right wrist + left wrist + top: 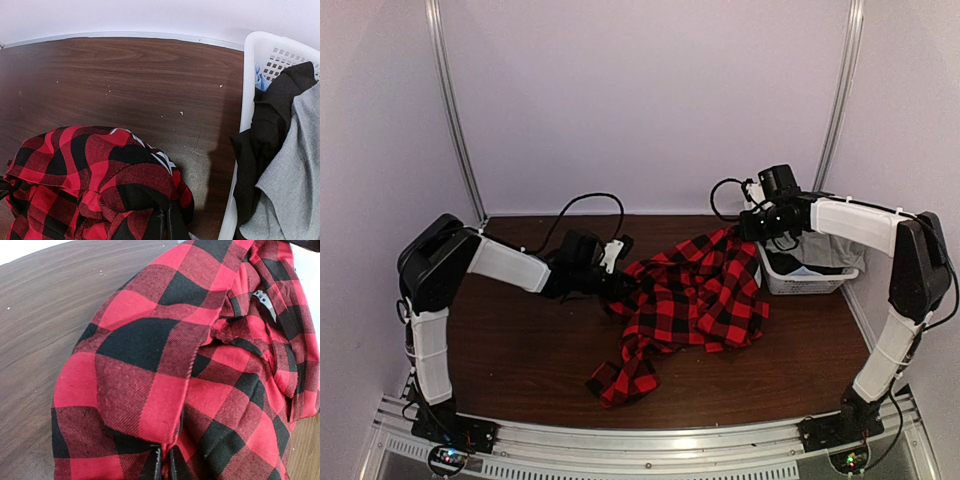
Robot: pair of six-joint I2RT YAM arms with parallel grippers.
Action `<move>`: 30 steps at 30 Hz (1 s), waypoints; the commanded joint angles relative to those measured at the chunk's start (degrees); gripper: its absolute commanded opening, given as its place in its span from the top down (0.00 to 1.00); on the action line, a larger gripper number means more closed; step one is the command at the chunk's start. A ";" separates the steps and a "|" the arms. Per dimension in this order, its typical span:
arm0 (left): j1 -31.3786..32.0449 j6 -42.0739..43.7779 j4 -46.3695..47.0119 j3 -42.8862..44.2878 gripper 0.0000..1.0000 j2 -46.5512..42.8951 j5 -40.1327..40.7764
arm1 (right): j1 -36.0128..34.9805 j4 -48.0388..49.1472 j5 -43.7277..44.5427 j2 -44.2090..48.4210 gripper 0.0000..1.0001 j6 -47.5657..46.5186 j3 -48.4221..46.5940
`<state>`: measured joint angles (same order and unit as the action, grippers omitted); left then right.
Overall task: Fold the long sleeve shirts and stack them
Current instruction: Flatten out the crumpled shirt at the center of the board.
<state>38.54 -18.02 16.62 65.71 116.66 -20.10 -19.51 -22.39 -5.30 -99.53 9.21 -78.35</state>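
On 1 table (520,345), left pincer (164,460) and right pincer (166,222) both clamp 1 flannel shirt (695,295) near 1 basket (802,281)

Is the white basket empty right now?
No, the basket holds a black garment and a grey garment.

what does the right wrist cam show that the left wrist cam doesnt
Only right wrist: a white basket holding black and grey clothes. Only left wrist: a stitched seam of the shirt, up close. Both: shirt and table, with cloth pinched at the bottom edge, by the left gripper in one and the right gripper in the other.
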 commanded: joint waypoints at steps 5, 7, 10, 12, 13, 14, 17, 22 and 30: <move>-0.88 -0.59 2.54 -0.08 0.95 -3.62 -1.31 | 0.50 0.73 -0.14 2.83 1.00 -0.27 1.30; -1.08 -0.85 2.58 -0.06 0.93 -3.95 -1.80 | 0.48 0.77 -0.13 2.93 1.00 -0.35 1.44; -1.19 -1.19 2.70 -0.15 0.93 -4.17 -2.05 | 0.49 0.77 -0.05 3.01 1.00 -0.34 1.68; -1.19 -1.27 2.69 -0.15 0.91 -4.18 -2.03 | 0.52 0.77 -0.13 2.99 1.00 -0.34 1.71; -1.25 -1.31 2.63 -0.10 0.90 -4.09 -1.97 | 0.51 0.77 -0.11 3.06 1.00 -0.29 1.71; -1.22 -1.27 2.56 -0.08 0.89 -4.08 -1.92 | 0.52 0.77 -0.07 3.09 1.00 -0.37 1.77; -1.27 -1.23 2.39 -0.06 0.88 -3.95 -1.64 | 0.51 0.84 -0.17 3.12 1.00 -0.34 1.80; -1.28 -0.98 2.03 -0.15 0.88 -3.95 -1.27 | 0.51 0.79 -0.32 3.13 1.00 -0.27 1.79; -1.34 -1.24 1.92 -0.07 0.90 -4.64 -0.75 | 0.52 0.69 -0.16 3.53 1.00 -0.28 2.05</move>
<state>37.69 -19.05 16.62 65.67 114.34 -20.80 -19.51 -22.26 -5.58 -98.15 9.19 -77.23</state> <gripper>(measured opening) 0.105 0.009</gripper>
